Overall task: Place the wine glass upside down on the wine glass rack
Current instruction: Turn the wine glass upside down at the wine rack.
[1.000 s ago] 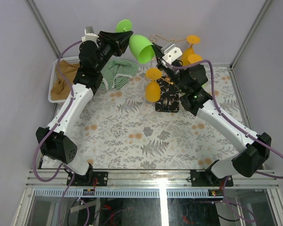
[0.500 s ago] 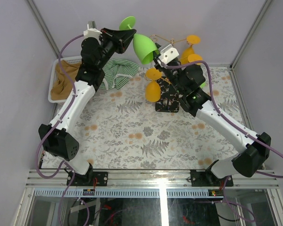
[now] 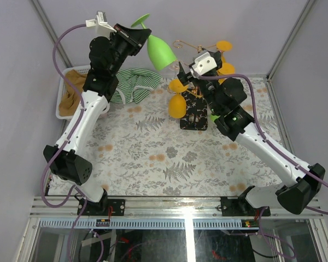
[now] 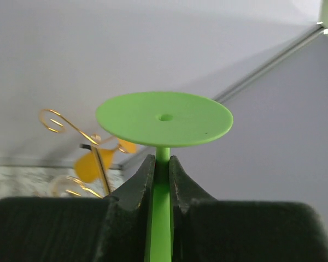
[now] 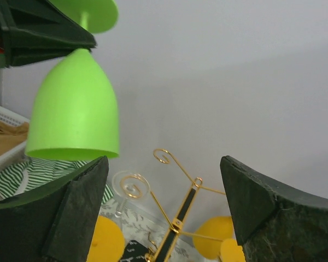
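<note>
Left tool (image 4: 163,169) clenches the green wine glass (image 3: 159,53) by its stem, bowl down. We see brown cloth (image 3: 71,93) in the far-left basket (image 3: 59,106). Our right tool (image 5: 163,164), clenched a second ago, now gapes wide.

Place: a robot test cell in a lab, not a home.
Enclosure: plain pale grey wall panels (image 3: 235,22) meeting at bare metal corner posts (image 3: 288,38).
Machines: a left arm (image 3: 79,123) and a right arm (image 3: 262,147), white and black, bolted to an aluminium rail (image 3: 169,204) at the table's near edge.
Wiring: purple cables (image 3: 56,49) looping loose along both arms.
Props: household things set out on a floral tablecloth (image 3: 153,158): a green wine glass (image 3: 159,52), a gold wine glass rack (image 3: 195,119), a white basket (image 3: 60,101) of crumpled cloths.
</note>
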`<state>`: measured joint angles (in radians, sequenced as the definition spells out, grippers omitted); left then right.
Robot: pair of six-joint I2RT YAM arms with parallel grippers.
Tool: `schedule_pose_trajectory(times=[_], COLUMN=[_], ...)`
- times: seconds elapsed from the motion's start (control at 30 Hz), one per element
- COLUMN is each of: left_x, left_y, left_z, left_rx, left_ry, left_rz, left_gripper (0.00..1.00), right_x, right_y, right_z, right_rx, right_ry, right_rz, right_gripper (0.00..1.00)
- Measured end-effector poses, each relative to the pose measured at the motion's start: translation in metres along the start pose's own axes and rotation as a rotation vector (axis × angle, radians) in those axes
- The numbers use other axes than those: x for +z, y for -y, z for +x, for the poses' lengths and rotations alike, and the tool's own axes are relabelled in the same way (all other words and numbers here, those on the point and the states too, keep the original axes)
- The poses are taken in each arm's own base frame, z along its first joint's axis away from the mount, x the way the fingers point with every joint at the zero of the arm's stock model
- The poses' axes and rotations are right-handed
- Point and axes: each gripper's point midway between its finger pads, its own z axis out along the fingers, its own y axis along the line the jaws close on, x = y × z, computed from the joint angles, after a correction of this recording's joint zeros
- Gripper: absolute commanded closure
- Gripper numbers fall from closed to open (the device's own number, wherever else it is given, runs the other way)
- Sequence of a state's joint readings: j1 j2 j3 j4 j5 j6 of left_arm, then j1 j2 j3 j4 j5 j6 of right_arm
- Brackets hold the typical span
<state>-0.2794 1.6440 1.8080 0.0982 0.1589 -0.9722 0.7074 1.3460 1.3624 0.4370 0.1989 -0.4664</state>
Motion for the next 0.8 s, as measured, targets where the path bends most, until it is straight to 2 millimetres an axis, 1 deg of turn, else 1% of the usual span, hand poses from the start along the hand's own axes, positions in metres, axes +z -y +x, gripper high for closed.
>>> schedule_pose_trajectory(times=[0.1, 0.23, 0.37, 0.43, 0.47, 0.53, 0.6, 0.67, 0.8], left_x=[-0.001, -0.003, -0.006, -0.008, -0.008, -0.007, -0.004, 0.001, 0.017], left_y=[-0.011, -0.03, -0.055, -0.068, -0.076, -0.089, -0.103, -0.118, -0.148], left_z=[-0.008, -0.019, -0.034, -0.036, -0.036, -0.033, -0.028, -0.018, 0.005], left_rx=[0.127, 0.319, 0.526, 0.606, 0.645, 0.706, 0.759, 0.799, 0.859], left_ry=[0.033, 0.076, 0.12, 0.124, 0.119, 0.109, 0.095, 0.068, 0.01], left_rz=[-0.045, -0.121, -0.221, -0.261, -0.279, -0.299, -0.306, -0.302, -0.27], left_gripper=[1.0, 1.0, 1.0, 1.0, 1.0, 1.0, 1.0, 1.0, 1.0], right_x=[-0.006, -0.011, -0.014, -0.015, -0.016, -0.016, -0.011, -0.001, 0.025], right_y=[0.007, 0.016, 0.024, 0.029, 0.031, 0.036, 0.042, 0.048, 0.059], right_z=[0.002, 0.01, 0.017, 0.02, 0.021, 0.023, 0.018, 0.011, -0.01], right_rx=[-0.011, -0.045, -0.078, -0.091, -0.095, -0.099, -0.097, -0.093, -0.053], right_ry=[-0.022, -0.067, -0.105, -0.121, -0.131, -0.149, -0.157, -0.169, -0.175], right_rz=[0.03, 0.072, 0.108, 0.135, 0.147, 0.17, 0.203, 0.223, 0.251], right_gripper=[0.09, 0.07, 0.04, 0.02, 0.01, 0.01, 0.01, 0.01, 0.01])
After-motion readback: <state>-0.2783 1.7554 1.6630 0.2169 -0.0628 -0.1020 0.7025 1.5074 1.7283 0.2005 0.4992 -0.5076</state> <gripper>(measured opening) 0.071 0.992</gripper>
